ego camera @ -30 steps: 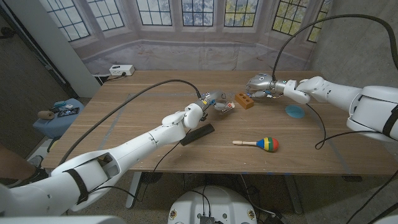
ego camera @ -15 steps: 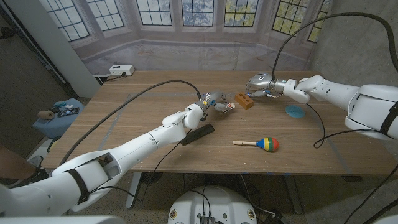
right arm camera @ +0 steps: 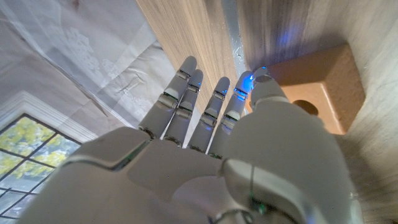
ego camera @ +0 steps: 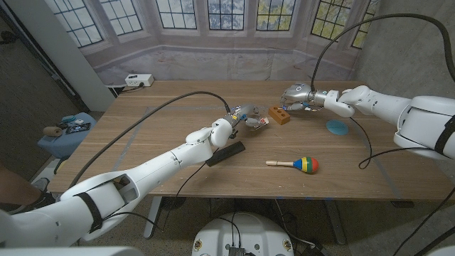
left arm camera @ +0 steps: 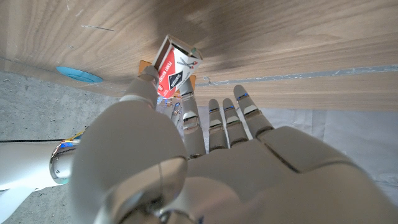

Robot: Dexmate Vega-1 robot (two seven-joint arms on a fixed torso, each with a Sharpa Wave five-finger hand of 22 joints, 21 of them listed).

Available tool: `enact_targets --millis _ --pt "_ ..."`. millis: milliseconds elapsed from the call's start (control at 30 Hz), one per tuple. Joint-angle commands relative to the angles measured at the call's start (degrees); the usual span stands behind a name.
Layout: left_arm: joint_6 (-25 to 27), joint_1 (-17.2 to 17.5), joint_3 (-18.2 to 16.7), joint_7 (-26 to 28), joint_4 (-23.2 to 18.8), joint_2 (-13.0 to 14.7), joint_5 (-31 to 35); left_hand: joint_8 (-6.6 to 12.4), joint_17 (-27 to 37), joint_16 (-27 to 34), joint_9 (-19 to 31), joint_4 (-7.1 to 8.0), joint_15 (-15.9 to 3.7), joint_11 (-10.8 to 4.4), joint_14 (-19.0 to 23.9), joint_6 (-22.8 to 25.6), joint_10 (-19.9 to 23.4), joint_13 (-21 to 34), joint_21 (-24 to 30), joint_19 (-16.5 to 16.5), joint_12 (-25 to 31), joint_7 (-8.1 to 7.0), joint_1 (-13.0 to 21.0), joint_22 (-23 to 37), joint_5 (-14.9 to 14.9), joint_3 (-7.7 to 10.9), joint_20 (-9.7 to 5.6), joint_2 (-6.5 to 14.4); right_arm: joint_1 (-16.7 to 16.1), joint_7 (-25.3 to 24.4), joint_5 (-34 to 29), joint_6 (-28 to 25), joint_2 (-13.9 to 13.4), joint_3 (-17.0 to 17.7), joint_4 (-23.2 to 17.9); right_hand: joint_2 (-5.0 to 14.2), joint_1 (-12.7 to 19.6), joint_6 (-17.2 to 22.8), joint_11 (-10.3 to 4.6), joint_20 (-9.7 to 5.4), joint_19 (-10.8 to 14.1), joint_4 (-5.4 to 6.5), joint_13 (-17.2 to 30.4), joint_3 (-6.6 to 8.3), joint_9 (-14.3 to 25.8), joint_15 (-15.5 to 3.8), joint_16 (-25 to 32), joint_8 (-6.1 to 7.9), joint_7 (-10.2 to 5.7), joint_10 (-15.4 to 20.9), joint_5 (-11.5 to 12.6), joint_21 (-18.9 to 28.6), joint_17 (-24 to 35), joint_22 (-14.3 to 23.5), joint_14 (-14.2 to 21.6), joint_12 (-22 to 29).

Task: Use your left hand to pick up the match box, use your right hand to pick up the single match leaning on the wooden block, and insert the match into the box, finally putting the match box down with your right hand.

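Nearest along the counter lies a maraca with a coloured head, and a flat black object sits partly under the left forearm. Further in, the left hand pinches the match box between thumb and fingertips, lifted a little above the wood; its red and white label faces the wrist camera. Just beside it stands the wooden block, orange-brown with round holes. The right hand sits at the far side of that block, fingers stretched out and close together beside it. Whether the match is between them I cannot tell. A blue disc lies under the right forearm. A white box rests at the far left corner.
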Motion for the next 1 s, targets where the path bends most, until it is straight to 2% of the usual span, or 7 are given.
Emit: enact_targets --millis 33,267,433,700,1000 --pt "-0.2 -0.1 0.1 -0.3 0.2 0.0 -0.3 0.34 0.2 0.1 0.1 0.01 -0.32 -0.21 0.3 1.0 0.3 0.2 0.1 0.2 -0.1 -0.45 -0.2 0.2 0.3 0.25 -0.38 0.1 1.1 -1.7 0.8 0.1 3.9 -2.0 6.0 0.22 0.9 0.7 -0.03 -4.40 0.9 -0.10 0.2 -0.03 0.3 -9.88 0.3 0.64 -0.09 0.7 0.2 0.3 0.2 0.2 0.8 0.2" --pt "-0.4 -0.1 0.0 -0.3 0.2 0.2 -0.4 0.31 0.2 0.1 0.2 0.05 -0.27 -0.29 0.3 0.9 0.2 0.2 0.1 0.2 -0.1 -0.51 -0.2 0.2 0.3 0.23 -0.39 0.1 1.5 -2.3 1.9 -0.1 4.7 -3.5 6.9 0.39 1.7 1.9 -0.22 -4.57 1.5 -0.19 0.2 -0.12 0.4 -9.95 0.4 1.12 -0.08 1.6 0.2 0.5 0.2 0.2 1.5 0.4" --pt "-0.5 0.0 0.0 -0.3 0.2 0.3 -0.4 0.23 0.2 0.1 0.2 0.05 -0.26 -0.22 0.2 0.8 0.2 0.2 0.1 0.2 -0.1 -0.52 -0.2 0.2 0.3 0.22 -0.36 0.0 1.5 -2.6 2.4 -0.2 3.9 -3.9 5.7 0.66 2.3 3.4 -0.35 -4.76 1.8 -0.18 0.2 -0.20 0.4 -10.02 0.5 1.72 0.08 2.3 0.2 0.6 0.3 0.2 2.2 0.4" --pt "-0.7 0.1 0.0 -0.1 -0.2 0.5 -0.1 0.17 0.2 0.1 0.2 0.04 -0.25 -0.22 0.2 0.7 0.1 0.2 0.1 0.1 -0.1 -0.53 -0.2 0.2 0.2 0.17 -0.41 0.0 0.5 -0.8 2.5 -1.4 -0.3 -2.2 -1.5 0.80 3.2 4.7 -0.60 -4.86 2.2 -0.26 0.2 -0.31 0.5 -10.08 0.6 2.20 0.11 3.6 0.2 0.7 0.3 0.3 3.0 0.6" --pt "-0.5 0.6 -0.1 0.0 -1.1 0.8 0.1 0.17 0.2 0.1 0.2 0.00 -0.36 -0.26 0.1 0.7 0.1 0.2 0.1 0.1 -0.2 -0.57 -0.1 0.2 0.2 0.13 -0.40 0.0 -1.9 3.0 1.1 -3.3 -5.2 2.2 -10.6 0.94 4.0 5.9 -0.51 -5.12 2.5 -0.32 0.2 -0.35 0.5 -10.21 0.6 2.69 0.40 4.4 0.3 0.9 0.2 0.3 3.6 0.6"
